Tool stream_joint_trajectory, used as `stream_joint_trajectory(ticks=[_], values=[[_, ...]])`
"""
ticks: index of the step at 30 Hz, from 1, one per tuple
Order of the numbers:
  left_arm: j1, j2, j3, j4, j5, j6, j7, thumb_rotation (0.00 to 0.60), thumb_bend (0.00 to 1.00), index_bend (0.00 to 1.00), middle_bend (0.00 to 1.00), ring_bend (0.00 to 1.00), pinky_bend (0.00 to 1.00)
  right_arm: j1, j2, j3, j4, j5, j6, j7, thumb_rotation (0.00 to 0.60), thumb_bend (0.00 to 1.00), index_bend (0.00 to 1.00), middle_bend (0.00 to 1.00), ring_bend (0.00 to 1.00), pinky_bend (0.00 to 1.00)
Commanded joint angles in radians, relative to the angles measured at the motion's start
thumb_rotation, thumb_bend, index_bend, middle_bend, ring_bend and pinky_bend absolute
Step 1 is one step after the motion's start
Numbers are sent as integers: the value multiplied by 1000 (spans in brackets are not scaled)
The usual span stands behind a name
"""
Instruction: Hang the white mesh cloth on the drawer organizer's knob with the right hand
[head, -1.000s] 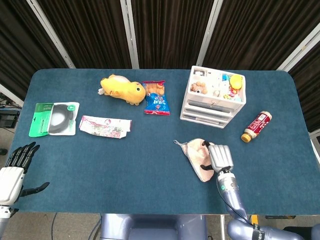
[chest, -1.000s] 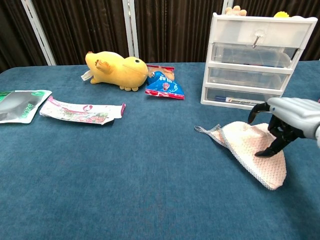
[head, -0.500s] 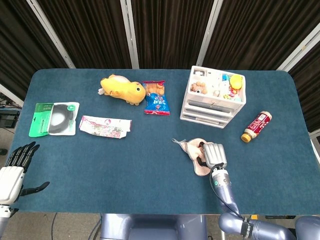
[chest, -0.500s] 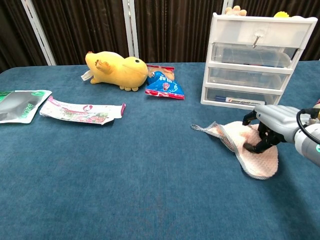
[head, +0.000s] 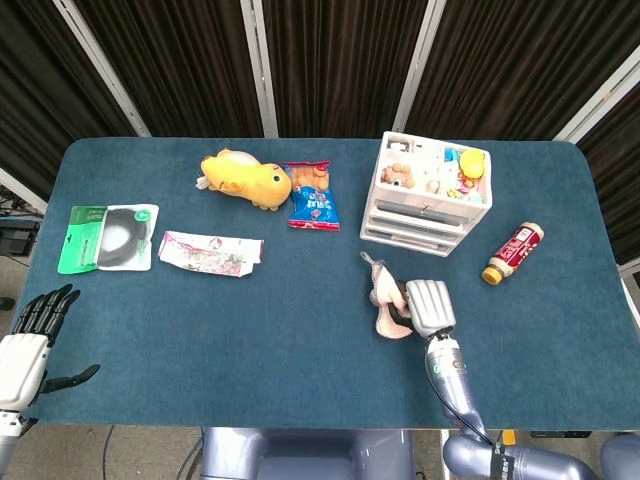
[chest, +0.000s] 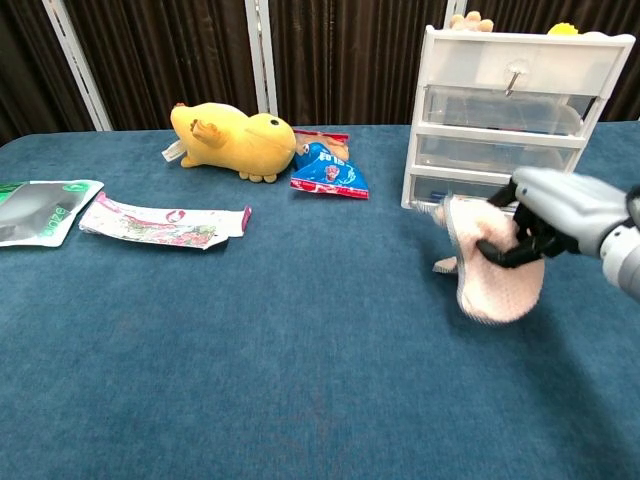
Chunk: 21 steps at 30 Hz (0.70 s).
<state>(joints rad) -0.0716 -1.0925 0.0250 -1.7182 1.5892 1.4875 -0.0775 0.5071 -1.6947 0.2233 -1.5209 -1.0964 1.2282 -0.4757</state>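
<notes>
1. The white mesh cloth (chest: 487, 270) is bunched in the grasp of the right robot hand (chest: 553, 215), whose dark fingers (chest: 506, 252) curl around its upper part. In the chest view it appears lifted clear of the blue worktop (chest: 250, 350), just in front of the drawer organizer (chest: 515, 120).
2. In the head view the cloth (head: 386, 306) sits at the 9 o'clock side of the right robot hand (head: 428, 305), touching it.
3. The cloth's long axis runs roughly 12 to 6 o'clock in the head view, with a thin tail pointing up toward 11 o'clock and the fuller pouch hanging at the lower end.
4. The drawer organizer (head: 430, 195) stands at 12 to 1 o'clock from the cloth. Its knob (chest: 516, 70) is on the top drawer front, above the cloth in the chest view, and apart from it.
5. A brown bottle (head: 512, 252) lies on its side at 2 o'clock from the right robot hand, well apart.
6. A blue snack bag (head: 313, 197) and a yellow plush toy (head: 245, 178) lie at 10 to 11 o'clock.
7. A flat patterned packet (head: 211, 252) and a green-and-white pouch (head: 108, 238) lie further toward 9 o'clock.
8. The left robot hand (head: 28, 340) is at the near-left worktop edge, fingers spread, holding nothing.
</notes>
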Motion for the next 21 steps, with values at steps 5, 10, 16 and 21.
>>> stream_joint_trajectory(ticks=[5, 10, 16, 21], values=[[1, -1, 0, 0, 0, 1, 0, 600, 3, 0, 0, 0, 0, -57, 79, -17, -87, -219, 148, 193, 600, 478, 741, 986, 967, 999], [1, -5, -1, -1, 2, 4, 5, 600, 1, 0, 0, 0, 0, -81, 123, -16, -159, -242, 178, 220, 600, 479, 741, 986, 967, 999], [2, -10, -3, 1, 6, 10, 12, 600, 1, 0, 0, 0, 0, -95, 166, 9, -210, -209, 180, 219, 600, 479, 741, 986, 967, 999], [3, -12, -4, 2, 6, 12, 13, 600, 0, 0, 0, 0, 0, -94, 180, 34, -198, -163, 166, 212, 600, 479, 741, 986, 967, 998]])
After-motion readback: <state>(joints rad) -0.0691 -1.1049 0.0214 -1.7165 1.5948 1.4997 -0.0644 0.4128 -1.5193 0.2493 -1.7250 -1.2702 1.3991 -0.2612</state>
